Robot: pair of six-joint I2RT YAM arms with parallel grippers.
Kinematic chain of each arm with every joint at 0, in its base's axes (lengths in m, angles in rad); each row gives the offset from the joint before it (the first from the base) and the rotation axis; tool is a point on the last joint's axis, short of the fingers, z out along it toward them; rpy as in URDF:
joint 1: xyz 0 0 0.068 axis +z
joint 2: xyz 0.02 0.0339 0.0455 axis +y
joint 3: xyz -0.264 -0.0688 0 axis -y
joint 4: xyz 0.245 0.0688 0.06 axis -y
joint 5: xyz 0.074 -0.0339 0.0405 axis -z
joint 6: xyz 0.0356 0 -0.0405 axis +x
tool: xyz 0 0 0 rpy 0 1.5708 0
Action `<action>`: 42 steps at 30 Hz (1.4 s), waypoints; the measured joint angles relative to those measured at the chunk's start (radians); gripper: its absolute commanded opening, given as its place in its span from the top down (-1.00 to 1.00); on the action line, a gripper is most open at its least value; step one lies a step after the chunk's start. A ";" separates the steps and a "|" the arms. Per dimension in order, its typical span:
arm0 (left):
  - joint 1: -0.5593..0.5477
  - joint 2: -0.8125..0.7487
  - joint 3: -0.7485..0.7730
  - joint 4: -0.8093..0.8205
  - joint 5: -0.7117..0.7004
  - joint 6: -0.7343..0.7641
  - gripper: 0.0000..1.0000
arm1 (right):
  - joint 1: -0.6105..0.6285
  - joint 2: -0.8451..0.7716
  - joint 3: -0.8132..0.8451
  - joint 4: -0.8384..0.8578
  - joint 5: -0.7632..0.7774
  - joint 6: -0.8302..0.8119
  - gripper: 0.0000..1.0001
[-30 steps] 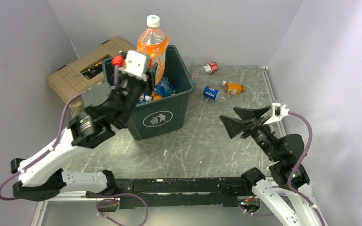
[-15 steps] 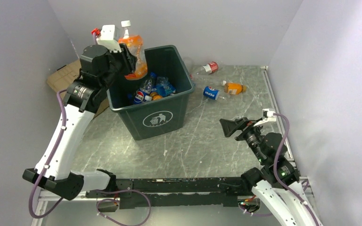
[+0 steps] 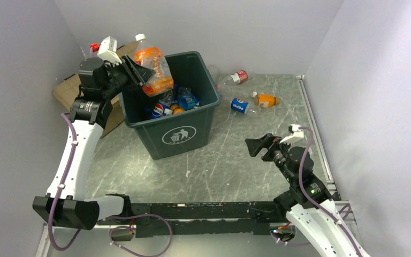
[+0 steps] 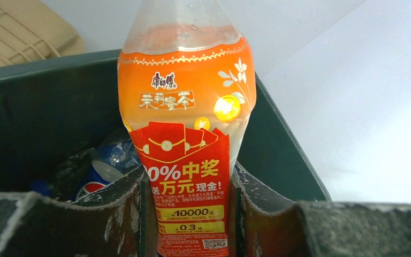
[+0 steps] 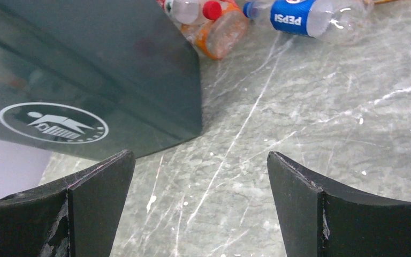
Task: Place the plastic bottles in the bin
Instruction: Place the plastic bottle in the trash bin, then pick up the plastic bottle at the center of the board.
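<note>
My left gripper (image 3: 139, 70) is shut on a large orange-labelled plastic bottle (image 3: 153, 70) with a white cap, tilted over the back left corner of the dark green bin (image 3: 179, 136). In the left wrist view both fingers press the bottle (image 4: 187, 123) above the bin's inside (image 4: 43, 107), where a Pepsi bottle (image 4: 104, 171) lies. Several bottles (image 3: 177, 100) lie in the bin. On the table right of it are a Pepsi bottle (image 3: 240, 105), an orange bottle (image 3: 266, 99) and a red-labelled clear bottle (image 3: 236, 77). My right gripper (image 3: 257, 145) is open and empty, low over the table (image 5: 199, 155).
A tan ribbed case (image 3: 67, 88) lies behind and left of the bin, under my left arm. Grey walls close in the table on three sides. The right wrist view shows the bin's front corner (image 5: 112, 69) and two of the bottles (image 5: 310, 13) beyond it.
My left arm has swung the orange bottle from upright over the bin to tilted over its back left corner. My right arm has drawn back and down toward its base, still open.
</note>
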 measured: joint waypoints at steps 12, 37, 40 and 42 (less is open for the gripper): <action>0.002 0.017 0.008 -0.001 0.042 -0.006 -0.60 | 0.000 0.071 -0.006 -0.015 0.055 0.006 -0.99; -0.133 -0.340 0.003 -0.073 -0.031 0.051 -0.99 | 0.000 0.327 0.163 -0.020 0.320 0.165 -0.92; -0.134 -0.374 -0.013 -0.109 -0.053 0.068 -0.98 | 0.000 0.348 0.165 0.007 0.354 0.192 -0.91; -0.134 -0.393 -0.022 -0.143 -0.083 0.081 -0.98 | 0.000 0.365 0.166 0.025 0.370 0.209 -0.90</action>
